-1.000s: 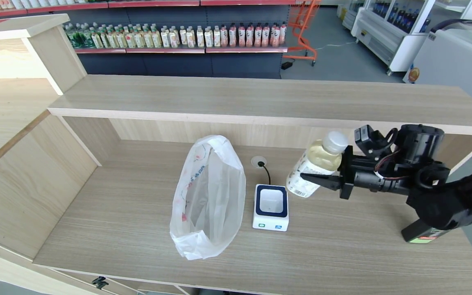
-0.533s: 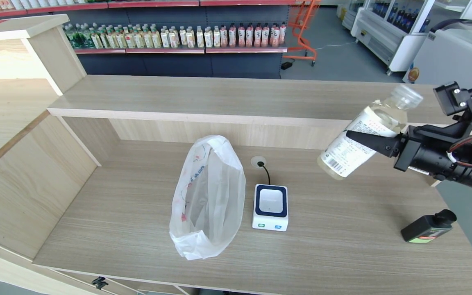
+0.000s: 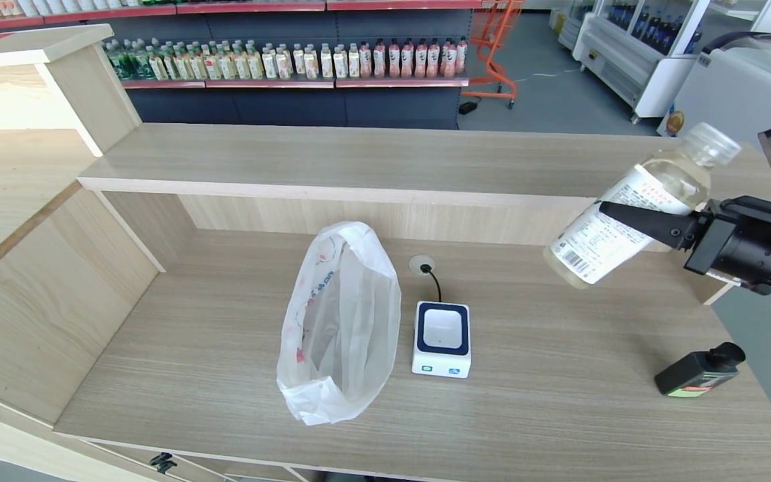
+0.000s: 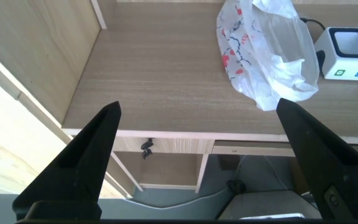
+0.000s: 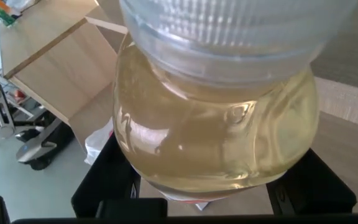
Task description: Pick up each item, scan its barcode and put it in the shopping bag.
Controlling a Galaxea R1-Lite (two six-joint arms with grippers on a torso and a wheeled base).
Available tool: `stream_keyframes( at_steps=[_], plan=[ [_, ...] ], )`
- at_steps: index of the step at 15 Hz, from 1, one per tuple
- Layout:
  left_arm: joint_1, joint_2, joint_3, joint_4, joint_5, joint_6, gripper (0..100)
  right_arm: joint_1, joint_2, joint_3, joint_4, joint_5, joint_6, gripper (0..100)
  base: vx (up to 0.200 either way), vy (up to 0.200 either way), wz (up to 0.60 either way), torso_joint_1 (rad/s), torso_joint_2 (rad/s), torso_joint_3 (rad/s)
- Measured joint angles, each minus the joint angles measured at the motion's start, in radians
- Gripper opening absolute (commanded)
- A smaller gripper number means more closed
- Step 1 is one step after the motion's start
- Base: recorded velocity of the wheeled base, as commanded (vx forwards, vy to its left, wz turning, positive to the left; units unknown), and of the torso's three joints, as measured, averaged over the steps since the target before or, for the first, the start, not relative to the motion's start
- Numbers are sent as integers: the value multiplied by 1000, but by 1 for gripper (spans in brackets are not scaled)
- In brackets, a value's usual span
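My right gripper (image 3: 653, 217) is shut on a clear bottle (image 3: 633, 214) of pale yellow drink with a white label, held tilted high over the counter's right end, barcode at its lower end. In the right wrist view the bottle (image 5: 222, 118) sits close up between the jaws. The white plastic shopping bag (image 3: 338, 321) stands open on the counter, and beside it is the white barcode scanner (image 3: 442, 338) with its dark-rimmed window facing up. My left gripper (image 4: 197, 155) hangs open off the counter's front edge, short of the bag (image 4: 266, 56) and scanner (image 4: 347, 53).
A small dark bottle (image 3: 697, 371) with a green label lies near the counter's right front corner. A raised wooden ledge (image 3: 385, 161) runs along the back, and a side wall (image 3: 37, 268) closes the left. The scanner's cable enters a grommet (image 3: 422, 263).
The right gripper carried the bottle up and to the right, away from the scanner, and tilted it further. The dark bottle, partly hidden behind the arm at first, now lies in full sight.
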Motion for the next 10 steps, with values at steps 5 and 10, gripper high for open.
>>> stream_keyframes(
  at_steps=[5,10],
  plan=[
    [0,0,0,0,0,0,100,34,-59,1,165,0,33,0,0,200,0,2,2,0],
    [-1,0,0,0,1,-2,100,153,-16,-29,184,-15,29,0,0,40,0,0,0,0]
  ],
)
